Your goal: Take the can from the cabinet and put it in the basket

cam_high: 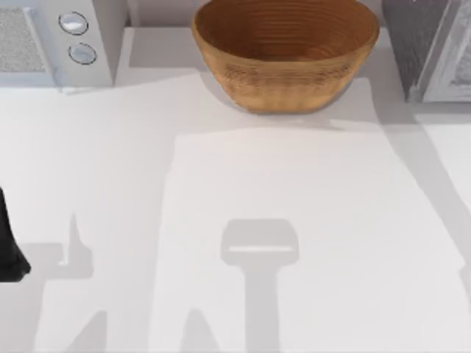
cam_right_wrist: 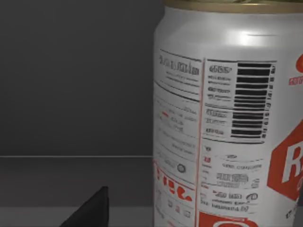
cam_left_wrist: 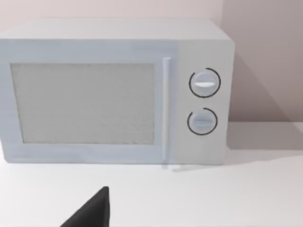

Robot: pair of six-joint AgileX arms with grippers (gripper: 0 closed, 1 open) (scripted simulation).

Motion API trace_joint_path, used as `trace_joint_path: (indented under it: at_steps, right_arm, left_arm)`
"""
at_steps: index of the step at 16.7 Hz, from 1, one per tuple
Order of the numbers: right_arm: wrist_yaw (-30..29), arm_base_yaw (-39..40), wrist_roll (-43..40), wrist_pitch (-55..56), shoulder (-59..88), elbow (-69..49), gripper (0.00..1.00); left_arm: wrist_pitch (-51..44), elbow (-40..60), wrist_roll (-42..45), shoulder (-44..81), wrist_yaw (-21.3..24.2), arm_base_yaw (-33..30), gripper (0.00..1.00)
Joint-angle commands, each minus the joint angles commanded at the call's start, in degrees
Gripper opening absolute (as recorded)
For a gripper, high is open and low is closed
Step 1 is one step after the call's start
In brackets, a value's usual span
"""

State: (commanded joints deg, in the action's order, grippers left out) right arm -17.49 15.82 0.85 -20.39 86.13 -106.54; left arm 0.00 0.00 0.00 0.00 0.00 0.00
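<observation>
Right gripper's own fingers: one dark fingertip (cam_right_wrist: 90, 210) juts in at the edge of the right wrist view, and whether that gripper is spread or pressed together I cannot tell; it sits very close to the can (cam_right_wrist: 227, 118), with dark grey walls behind it. At the table's (cam_high: 294, 243) left edge, near the front corner, part of the left arm (cam_high: 9, 243) shows as a dark shape, parked; a black fingertip (cam_left_wrist: 92, 210) pokes into the left wrist view, and the state of that gripper cannot be told either. Largest on the white table is the white appliance (cam_left_wrist: 113, 92) with two round knobs, standing at the back left corner, its grey speckled window panel and a pale vertical handle facing the left wrist camera. Next comes the cabinet (cam_high: 416, 44), dark grey and speckled with a pale framed door, at the back right corner. Between them, at the middle of the back edge, stands the basket (cam_high: 285, 55), round, tan-brown and ribbed inside. Smallest is the can, silver-white with red label marks and a barcode, standing upright on a dark grey floor.
</observation>
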Motion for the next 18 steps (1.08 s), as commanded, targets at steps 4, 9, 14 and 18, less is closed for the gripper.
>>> trace_joint_path:
  at_steps: [4,9,14,18]
  right_arm:
    - [0.7,-0.6,0.0,-0.2,3.3,-3.8,1.00]
    - [2.3,-2.4,0.0,-0.7,11.5,-12.6,1.00]
    - [2.7,-2.8,0.0,-0.8,13.2,-14.4,1.00]
    - [2.7,-2.8,0.0,-0.8,13.2,-14.4,0.77]
  left_arm:
    - [0.0,0.0,0.0,0.0,0.0,0.0,1.00]
    - [0.0,0.0,0.0,0.0,0.0,0.0,1.00]
    - [0.0,0.0,0.0,0.0,0.0,0.0,1.00]
    - [0.0,0.0,0.0,0.0,0.0,0.0,1.00]
